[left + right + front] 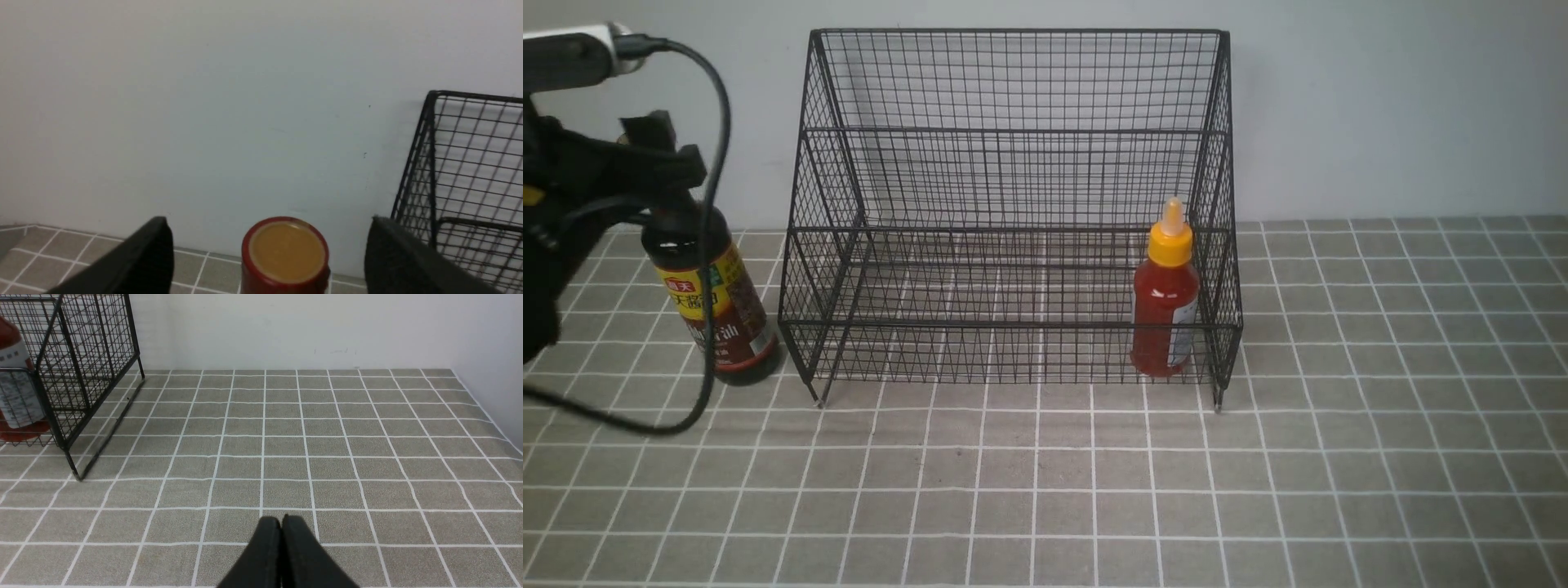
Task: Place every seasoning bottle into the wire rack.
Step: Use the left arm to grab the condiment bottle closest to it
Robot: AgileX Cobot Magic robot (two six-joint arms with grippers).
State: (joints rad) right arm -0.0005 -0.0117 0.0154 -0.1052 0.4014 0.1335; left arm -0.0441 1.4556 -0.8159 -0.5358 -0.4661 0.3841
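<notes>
The tall dark soy-sauce bottle stands on the tiled table just left of the black wire rack, leaning with its top to the left. My left gripper is around its neck. In the left wrist view the brown cap sits between the spread fingers with a gap on each side, so the gripper is open. The red squeeze bottle with its yellow nozzle stands upright inside the rack's front right corner. My right gripper is shut and empty over the table, right of the rack.
A pale wall runs close behind the rack and the soy-sauce bottle. The left arm's black cable hangs in front of the soy-sauce bottle. The rack's left side is just beside my left gripper. The table's right edge meets a wall.
</notes>
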